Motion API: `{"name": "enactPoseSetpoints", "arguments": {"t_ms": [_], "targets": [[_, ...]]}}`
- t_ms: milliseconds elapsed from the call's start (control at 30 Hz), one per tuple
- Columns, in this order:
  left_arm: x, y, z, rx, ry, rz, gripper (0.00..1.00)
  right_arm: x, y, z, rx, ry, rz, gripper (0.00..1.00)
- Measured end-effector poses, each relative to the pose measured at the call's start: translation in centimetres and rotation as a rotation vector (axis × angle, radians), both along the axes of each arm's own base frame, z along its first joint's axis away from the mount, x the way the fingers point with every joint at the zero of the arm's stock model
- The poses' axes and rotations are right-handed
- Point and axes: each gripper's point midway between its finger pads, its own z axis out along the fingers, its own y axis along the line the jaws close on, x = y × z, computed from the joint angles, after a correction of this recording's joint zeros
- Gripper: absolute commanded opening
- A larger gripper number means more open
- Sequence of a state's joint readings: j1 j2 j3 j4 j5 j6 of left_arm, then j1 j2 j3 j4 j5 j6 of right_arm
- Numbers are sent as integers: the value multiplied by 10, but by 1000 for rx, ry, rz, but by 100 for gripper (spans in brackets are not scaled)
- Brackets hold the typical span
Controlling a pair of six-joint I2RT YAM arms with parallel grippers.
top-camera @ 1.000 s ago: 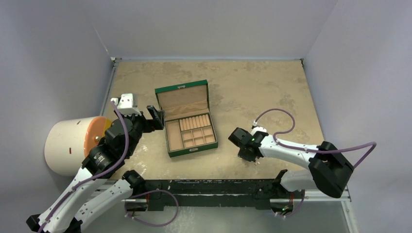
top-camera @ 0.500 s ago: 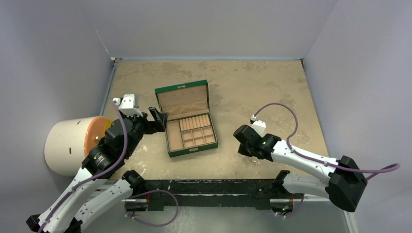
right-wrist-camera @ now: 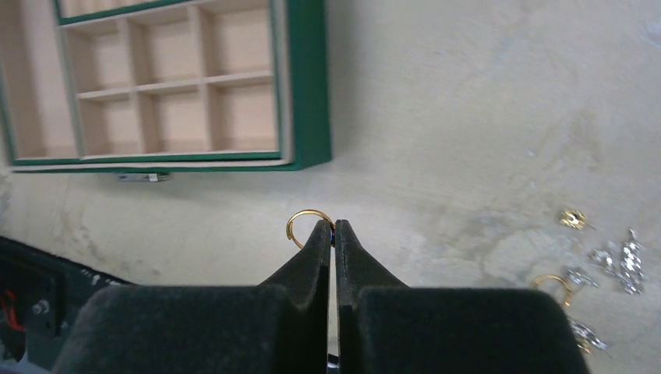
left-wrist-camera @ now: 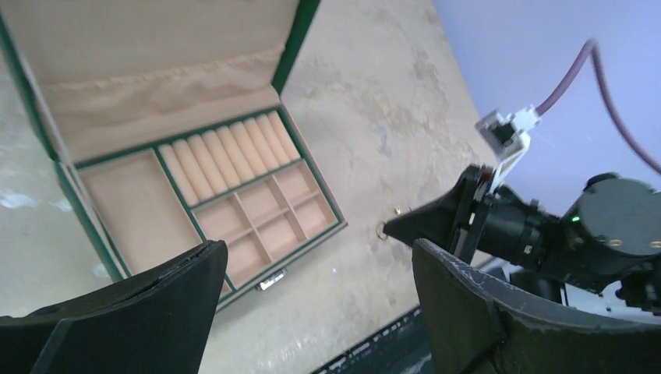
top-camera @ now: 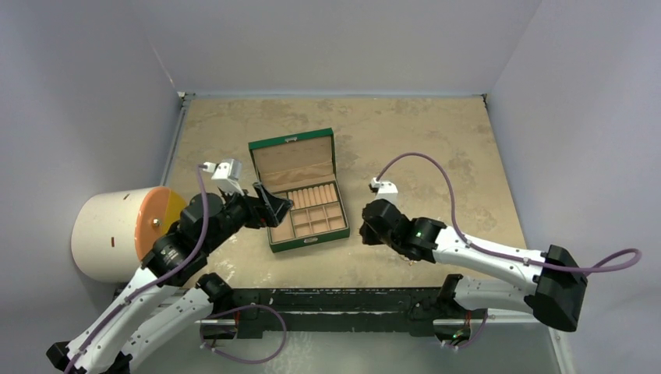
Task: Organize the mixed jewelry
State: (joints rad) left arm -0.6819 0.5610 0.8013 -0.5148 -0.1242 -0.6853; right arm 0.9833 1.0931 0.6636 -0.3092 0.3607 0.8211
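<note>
My right gripper [right-wrist-camera: 334, 227] is shut on a small gold ring [right-wrist-camera: 304, 221] and holds it above the table, right of the open green box [right-wrist-camera: 307, 93]. The ring also shows in the left wrist view [left-wrist-camera: 381, 231] at the tip of the right gripper [left-wrist-camera: 394, 226]. Several gold and silver pieces of the mixed jewelry [right-wrist-camera: 600, 265] lie on the table to the right. In the top view the right gripper [top-camera: 368, 226] is between the box [top-camera: 300, 191] and the jewelry [top-camera: 409, 257]. My left gripper [top-camera: 277, 209] is open and empty, over the box's left side.
A white cylinder with an orange face [top-camera: 117, 231] lies at the left beyond the table edge. The box lid [top-camera: 293, 160] stands open at the back. Grey walls close in the table on three sides. A black rail [top-camera: 327, 300] runs along the near edge.
My right gripper has lifted off the jewelry pile with the gold ring and moved left toward the box. My left gripper has swung right, over the box's left edge.
</note>
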Motion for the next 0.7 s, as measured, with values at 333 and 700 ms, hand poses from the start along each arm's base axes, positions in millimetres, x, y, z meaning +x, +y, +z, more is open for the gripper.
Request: {"name": "enactPoseSetpoints", "arguments": {"t_ms": [333,700], "targets": [[-14,-45,-58,-78,209,-174,75,8,57,59,79,-147,120,0],[-18,-74,-72,-205,284,-263,63,7,91,89,124,-208,205,0]]}}
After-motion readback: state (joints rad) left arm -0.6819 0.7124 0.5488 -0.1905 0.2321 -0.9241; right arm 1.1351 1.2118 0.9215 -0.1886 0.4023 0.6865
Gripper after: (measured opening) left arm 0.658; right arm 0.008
